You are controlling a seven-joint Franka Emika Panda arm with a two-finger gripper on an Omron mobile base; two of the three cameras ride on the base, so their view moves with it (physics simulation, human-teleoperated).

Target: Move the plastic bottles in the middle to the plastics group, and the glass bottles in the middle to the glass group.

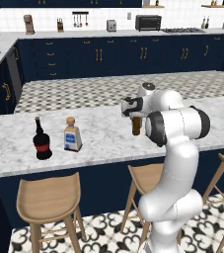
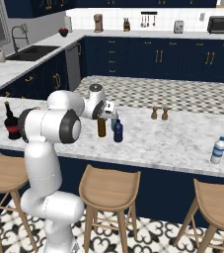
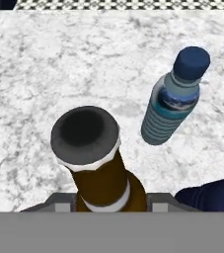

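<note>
Gripper [image 3: 106, 206] pinching amber glass bottle [image 3: 101, 168] high on its body for carrying, slim plastic bottle [image 3: 172, 106] at two o'clock.

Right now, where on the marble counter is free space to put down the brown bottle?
Bare marble lies between the square clear bottle and the amber-brown bottle, and between the navy bottle and the pale blue-and-white bottle. It is crowded around the gripper, where the light blue bottle also stands close.
</note>
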